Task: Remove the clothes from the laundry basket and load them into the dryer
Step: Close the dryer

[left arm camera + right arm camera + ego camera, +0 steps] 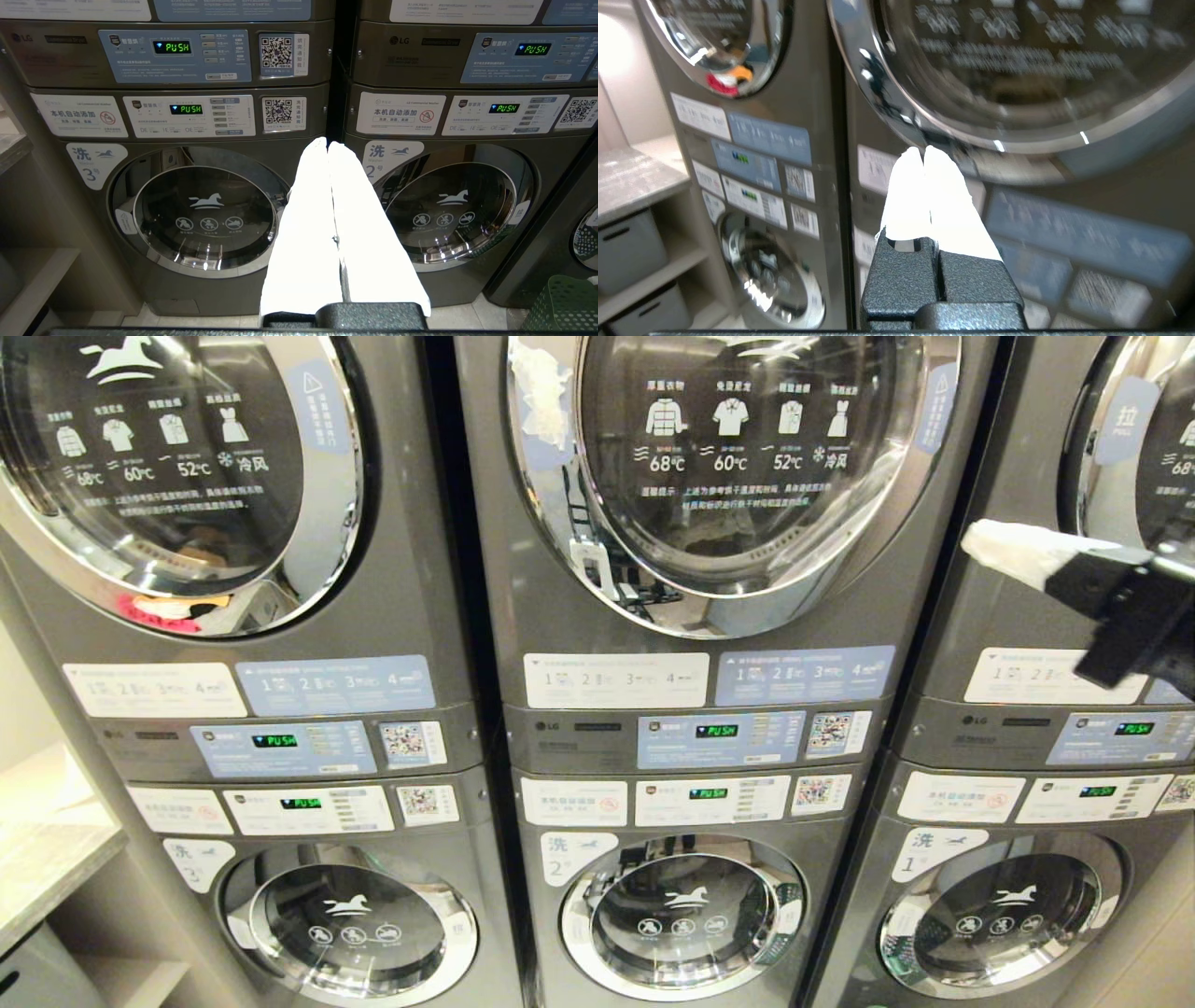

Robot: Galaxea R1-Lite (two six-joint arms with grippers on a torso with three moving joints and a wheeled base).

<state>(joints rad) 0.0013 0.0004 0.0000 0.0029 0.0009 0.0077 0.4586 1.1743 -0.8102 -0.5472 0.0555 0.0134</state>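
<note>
Three grey stacked units face me, dryers above and washers below. The middle dryer (738, 467) has its round glass door closed. My right gripper (980, 539) is raised at the right, in front of the right-hand unit; its white-covered fingers are shut with nothing between them. In the right wrist view that gripper (923, 156) points at the chrome rim under the middle dryer door (1017, 70). My left gripper (327, 143) is shut and empty, low before the washers. A corner of the green laundry basket (565, 303) stands on the floor at the right. No clothes show in it.
Red and orange is reflected in the chrome rim of the left dryer's door. A shelf unit (47, 859) with grey bins (626, 247) stands to the left of the machines. Control panels (719, 737) sit between dryers and washers (681, 915).
</note>
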